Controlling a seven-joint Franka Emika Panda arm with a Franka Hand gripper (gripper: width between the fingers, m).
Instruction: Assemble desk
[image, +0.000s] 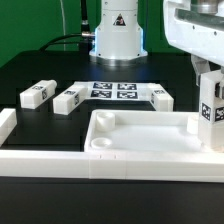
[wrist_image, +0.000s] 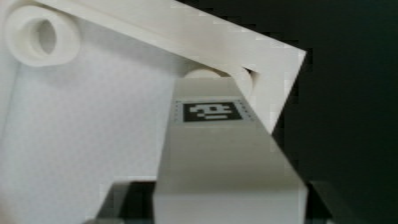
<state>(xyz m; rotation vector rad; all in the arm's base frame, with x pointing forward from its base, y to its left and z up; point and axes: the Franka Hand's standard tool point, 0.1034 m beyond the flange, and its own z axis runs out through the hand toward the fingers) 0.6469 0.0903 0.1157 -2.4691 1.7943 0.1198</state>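
The white tray-like tabletop (image: 150, 137) lies at the front of the black table. My gripper (image: 208, 78) hangs over its corner on the exterior view's right, shut on a white leg block (image: 212, 110) that stands upright with its tag facing the camera. In the wrist view the held leg (wrist_image: 217, 130) runs from between my dark fingers (wrist_image: 135, 200) down to the tabletop's raised corner (wrist_image: 246, 68); whether it touches there I cannot tell. A round socket (wrist_image: 39, 40) shows in another corner. Three loose legs lie behind: two (image: 37, 95) (image: 68, 98) to the left, one (image: 160, 97) to the right.
The marker board (image: 113, 90) lies flat at the back centre, in front of the arm's base (image: 118, 35). A long white border rail (image: 30, 152) runs along the front on the exterior view's left, touching the tabletop.
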